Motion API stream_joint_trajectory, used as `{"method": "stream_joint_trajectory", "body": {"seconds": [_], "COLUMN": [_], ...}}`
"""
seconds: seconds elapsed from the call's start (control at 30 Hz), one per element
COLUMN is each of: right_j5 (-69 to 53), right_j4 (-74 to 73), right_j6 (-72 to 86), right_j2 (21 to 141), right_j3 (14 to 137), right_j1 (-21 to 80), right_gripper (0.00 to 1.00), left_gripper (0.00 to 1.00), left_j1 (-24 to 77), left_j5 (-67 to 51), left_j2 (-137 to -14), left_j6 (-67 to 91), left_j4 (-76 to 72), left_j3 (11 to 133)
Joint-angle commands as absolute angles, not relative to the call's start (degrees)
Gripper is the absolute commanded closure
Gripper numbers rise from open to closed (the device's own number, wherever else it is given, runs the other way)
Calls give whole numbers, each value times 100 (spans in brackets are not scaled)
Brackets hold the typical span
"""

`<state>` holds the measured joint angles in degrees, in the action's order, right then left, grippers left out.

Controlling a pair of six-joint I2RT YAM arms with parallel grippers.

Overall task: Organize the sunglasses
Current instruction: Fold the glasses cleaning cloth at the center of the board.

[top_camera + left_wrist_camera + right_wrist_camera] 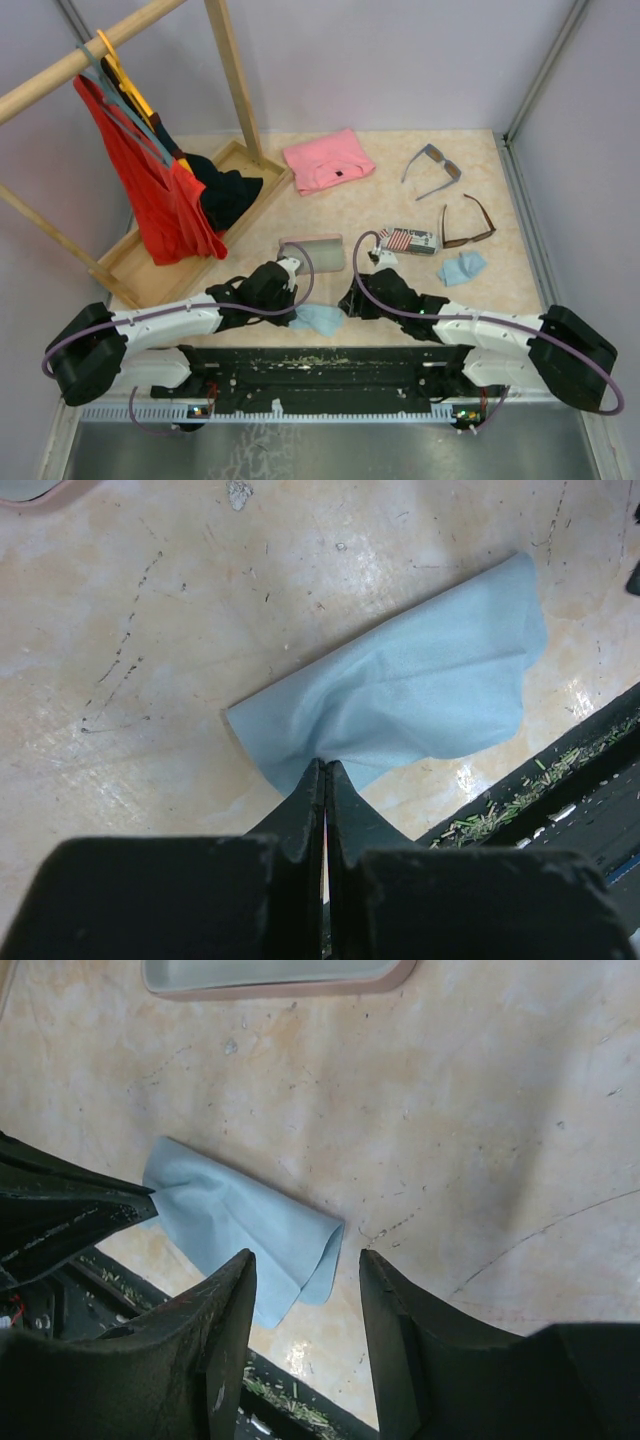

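The grey-blue sunglasses (433,167) lie unfolded at the back right. The brown sunglasses (467,226) lie just in front of them. Neither gripper is near either pair. My left gripper (326,764) is shut, pinching one corner of a light blue cloth (420,700) that lies folded near the table's front edge (320,320). My right gripper (305,1257) stands open just past the cloth's (235,1220) other end, with nothing between its fingers. In the top view the left gripper (296,305) and the right gripper (349,300) flank this cloth.
An open pink case (312,251) sits just behind the grippers, and a flag-patterned case (410,239) lies to its right. A second blue cloth (461,267) is at the right. A pink garment (328,160) and a wooden rack with clothes over a tray (140,262) stand further back.
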<state>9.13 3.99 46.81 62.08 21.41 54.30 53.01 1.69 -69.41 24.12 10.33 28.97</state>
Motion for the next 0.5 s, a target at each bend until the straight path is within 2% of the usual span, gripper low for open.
{"method": "stream_joint_trajectory", "body": {"seconds": [0.0,0.17,0.47], "right_j5": [569,481,463], "right_j4": [1006,1072,1463], "right_j6": [5264,5638,5762], "right_j2": [6631,7148,7341], "right_j3": [2297,2397,2369], "right_j1": [5424,5423,5423], "right_gripper": [56,61,66], "left_gripper": [100,100,100], "left_j1": [5327,5327,5327], "left_j5": [183,193,185], "left_j2": [-6851,-6835,-6852], "left_j6": [2355,2364,2356], "left_j4": [1018,1028,1012], "left_j3": [2953,2953,2943]}}
